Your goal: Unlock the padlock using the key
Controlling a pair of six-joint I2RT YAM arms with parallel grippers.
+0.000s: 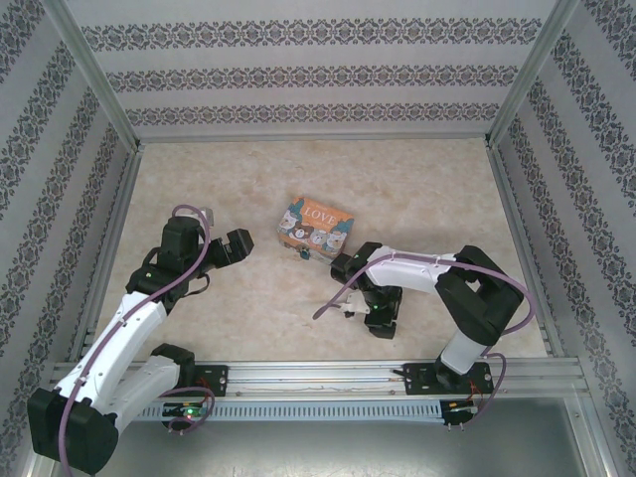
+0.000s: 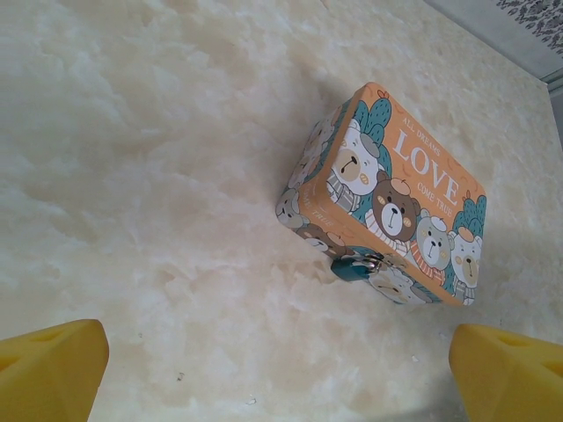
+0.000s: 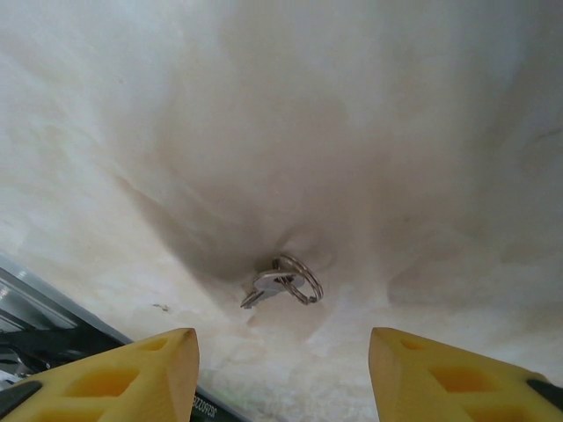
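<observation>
Clearly the step in hand is the pick-up of the key, which is not yet done. The right gripper [image 3: 281,356] hangs over the table [image 3: 396,132] with its two yellow fingers [image 3: 167,387] partly open and nothing between them. The key [image 3: 266,287] lies flat on the marbled surface, ahead of the fingertips and about midway between them. A small silver key ring [image 3: 301,277] is attached to it on the side of the right-hand finger.

The left gripper [image 2: 280,374] is opened wide and also holds nothing. Ahead of it, nearer to its right-hand finger, lies the tin [image 2: 400,189] printed with bears and the word LOVE. The padlock [image 2: 354,267], teal with a silvery shackle, hangs at the tin's edge on the side facing the fingers. It looks closed, though the detail is small.

I judge that the next move asks the right gripper to go down until its fingertips stand on both sides of the key, and then to close. Because the key is thin and flat on the table, the pinch may slip or catch the ring alone. A hold on the head, with the blade free, would be needed for the lock. The left gripper would probably have to steady the padlock.
</observation>
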